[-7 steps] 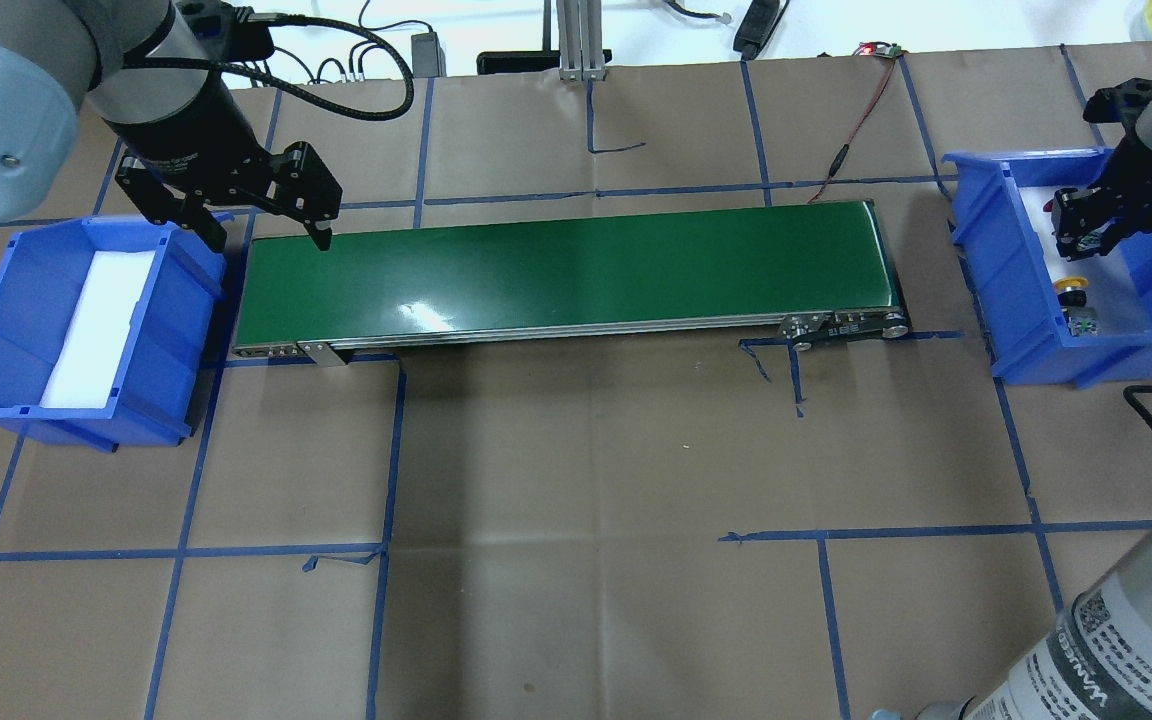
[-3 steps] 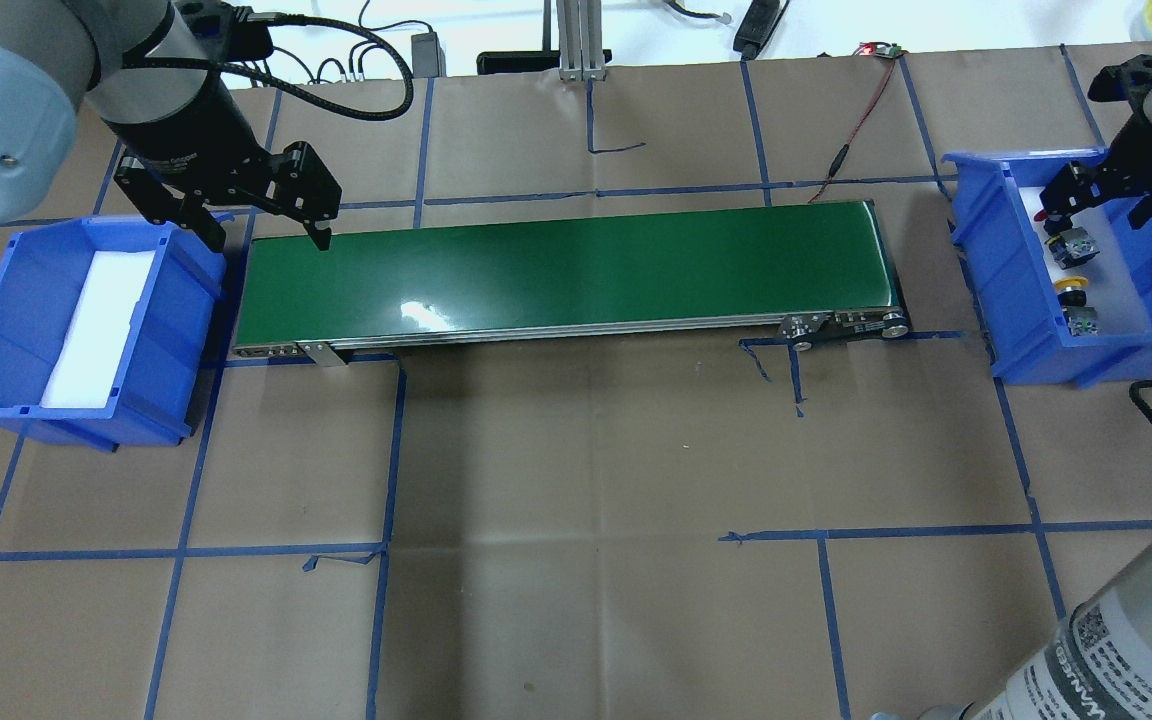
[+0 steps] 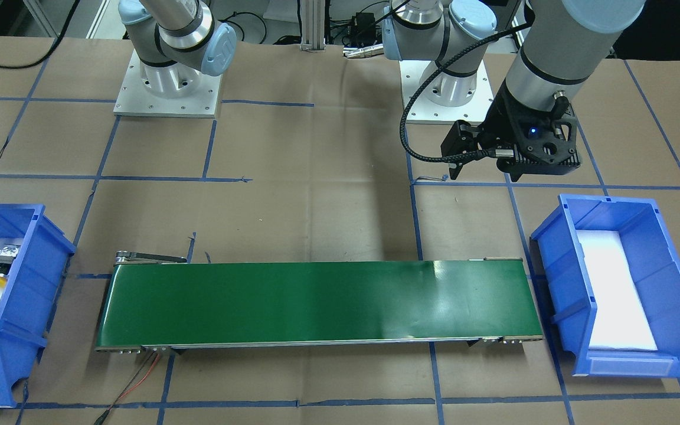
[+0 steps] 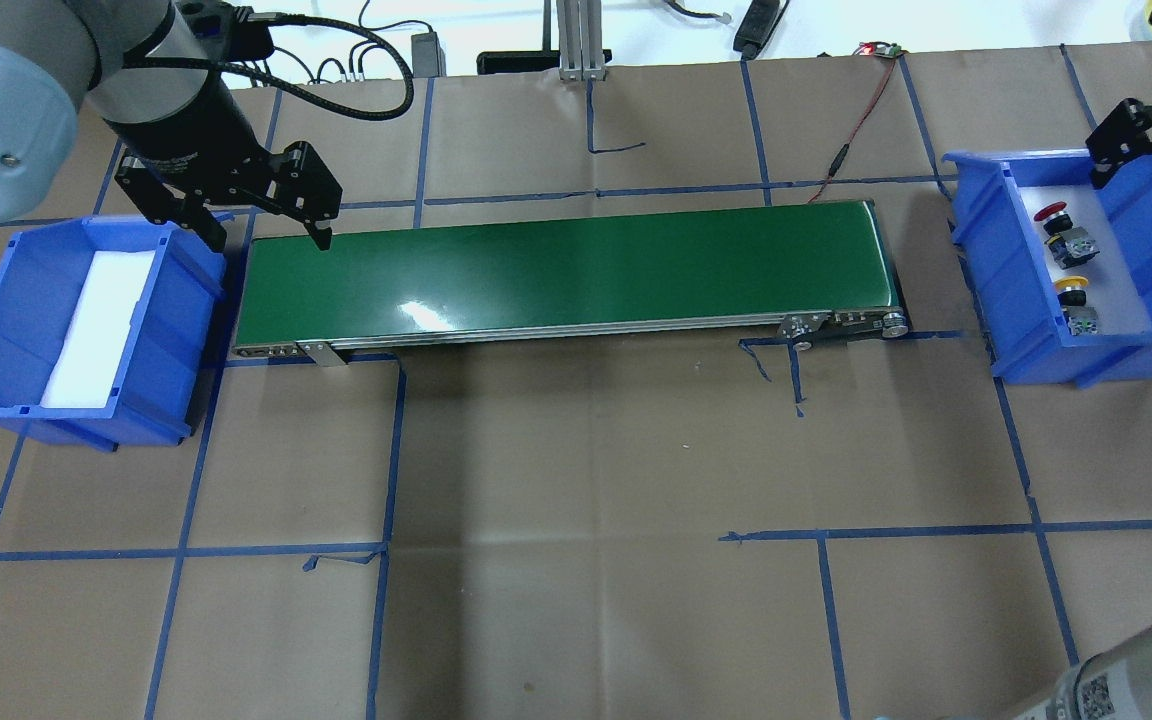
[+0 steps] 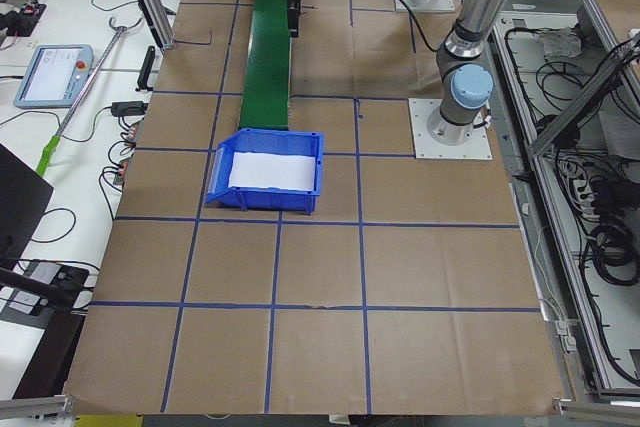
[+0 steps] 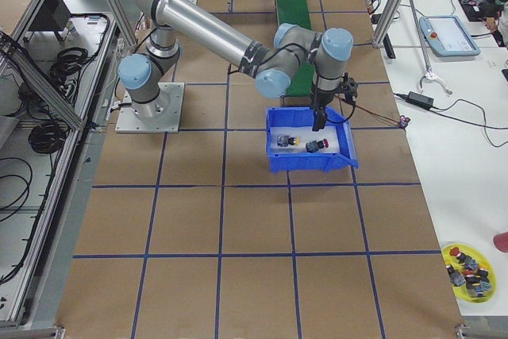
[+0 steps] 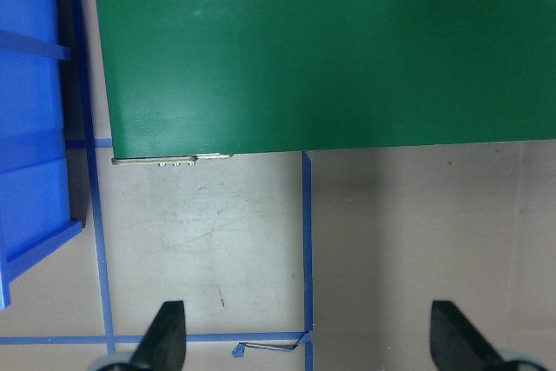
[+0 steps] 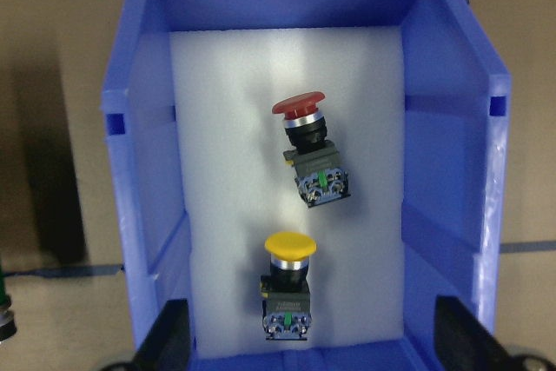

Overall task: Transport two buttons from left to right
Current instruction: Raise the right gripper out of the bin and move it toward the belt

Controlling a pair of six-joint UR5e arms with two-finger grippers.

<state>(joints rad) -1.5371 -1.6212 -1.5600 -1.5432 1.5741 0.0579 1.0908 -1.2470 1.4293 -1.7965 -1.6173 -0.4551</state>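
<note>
A desk (image 4: pixel 586 450) covered in brown paper and marked with a grid of blue tape fills the overhead view. A long green conveyor belt (image 4: pixel 566 270) is laid across its middle, and nothing is carried on it. At the left edge of that view a blue bin (image 4: pixel 191 320) is set just beside the belt's end, with only a white foam pad inside. A second blue bin (image 4: pixel 1006 290) is placed near the right edge, just past the belt's other end.

The left gripper (image 4: pixel 268 240) is held at the upper left, over the belt's left end, its fingers spread wide with nothing between them. The right gripper (image 4: pixel 1148 168) is seen at the upper right, above the far rim of the right bin, likewise spread and empty.

Both buttons are found in the right bin, lying on their sides on white foam. In the right wrist view the red button (image 8: pixel 308 149) is shown at centre and the yellow button (image 8: pixel 288 288) below it, apart from each other, caps toward the top of the frame.
</note>
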